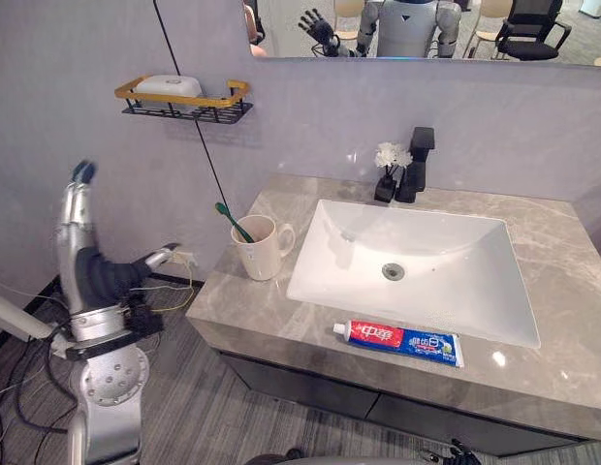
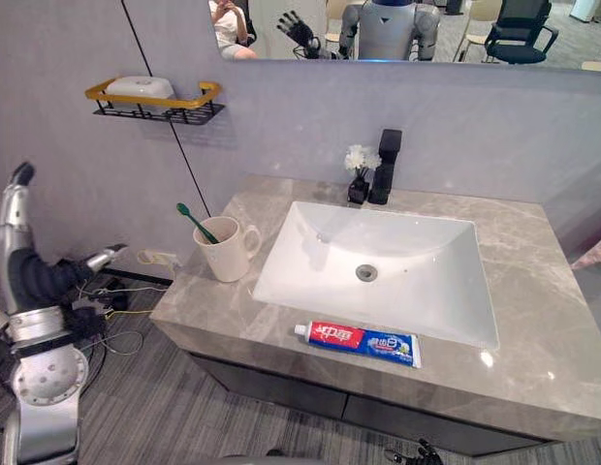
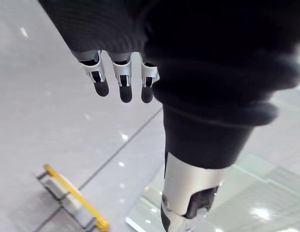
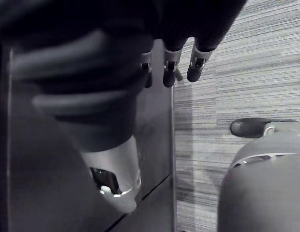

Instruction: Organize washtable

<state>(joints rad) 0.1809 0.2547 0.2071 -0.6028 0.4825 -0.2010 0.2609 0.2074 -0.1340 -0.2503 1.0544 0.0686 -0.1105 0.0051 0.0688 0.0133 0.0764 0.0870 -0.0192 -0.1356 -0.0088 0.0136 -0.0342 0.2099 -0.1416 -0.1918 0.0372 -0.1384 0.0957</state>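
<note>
Risk of nudging the tube (image 1: 397, 342) off the counter's (image 1: 562, 368) front edge, or squashing it with a hard pinch. Lies flat just before the sink (image 1: 446, 242), red-and-blue, plump, white cap toward the cup (image 1: 262, 254) with its toothbrush (image 1: 233, 223). Well apart, left hand (image 1: 92, 266) raised, fingers straight, empty; right hand (image 4: 169, 75) low, relaxed, empty.

A grey tiled wall (image 1: 310, 116) carries a mirror (image 1: 281, 29) along its top and a black wire shelf (image 1: 184, 101) with a yellow rail. The grey marble desk (image 1: 562, 242) has a white sink (image 1: 427, 242) set in and a dark cabinet (image 1: 310, 383) beneath. The floor (image 1: 204, 407) is grey striped carpet. A black chair (image 1: 531, 29) shows in the mirror.
</note>
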